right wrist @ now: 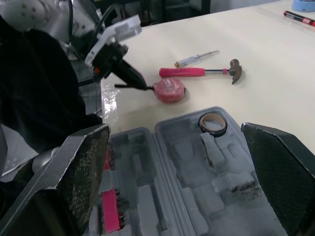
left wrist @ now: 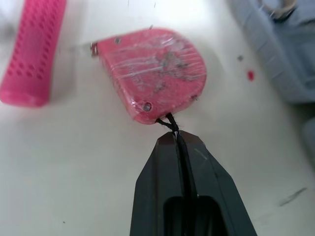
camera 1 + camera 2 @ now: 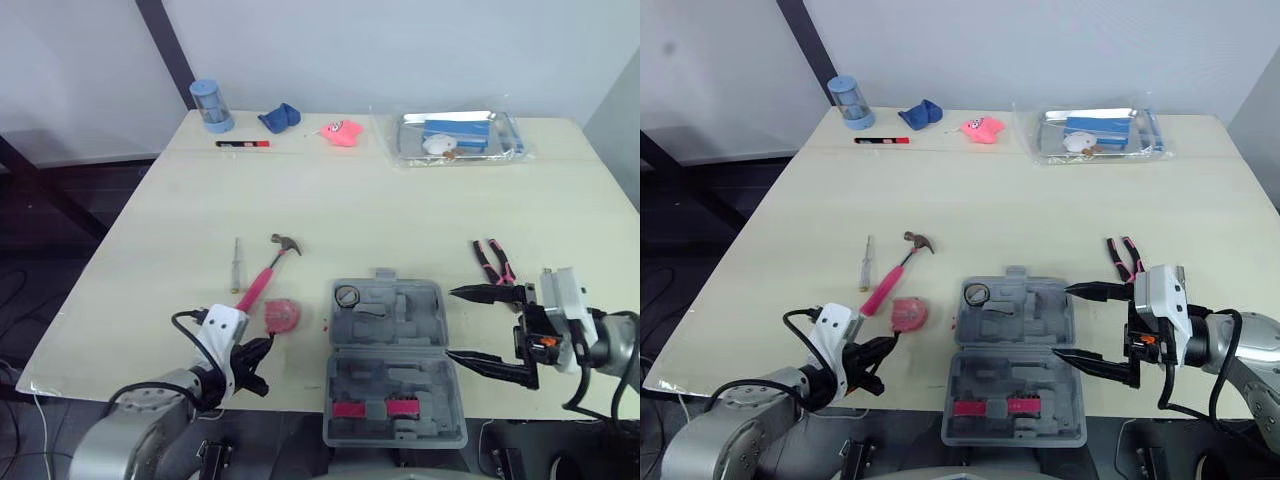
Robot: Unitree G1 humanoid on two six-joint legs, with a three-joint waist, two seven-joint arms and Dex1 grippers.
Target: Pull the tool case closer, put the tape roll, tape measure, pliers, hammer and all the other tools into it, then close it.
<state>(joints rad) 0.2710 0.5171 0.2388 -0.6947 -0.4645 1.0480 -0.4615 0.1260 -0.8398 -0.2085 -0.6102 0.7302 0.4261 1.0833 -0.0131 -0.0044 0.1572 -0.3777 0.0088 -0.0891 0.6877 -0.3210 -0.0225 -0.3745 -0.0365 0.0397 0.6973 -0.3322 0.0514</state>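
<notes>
Near the table's (image 3: 400,210) front edge, left gripper (image 2: 174,137) is pinching the tape measure (image 2: 155,71) by its cord (image 2: 170,122), just left of the open tool case (image 3: 395,365). Right gripper (image 3: 450,323) is hovering wide open. Next, likely: letting go of the cord.

The left end effector (image 2: 177,138), fingers together, pinches the black cord (image 2: 168,121) of the pink tape measure (image 2: 155,73) lying on the table (image 2: 74,172). A pink hammer handle (image 2: 32,49) lies nearby.
</notes>
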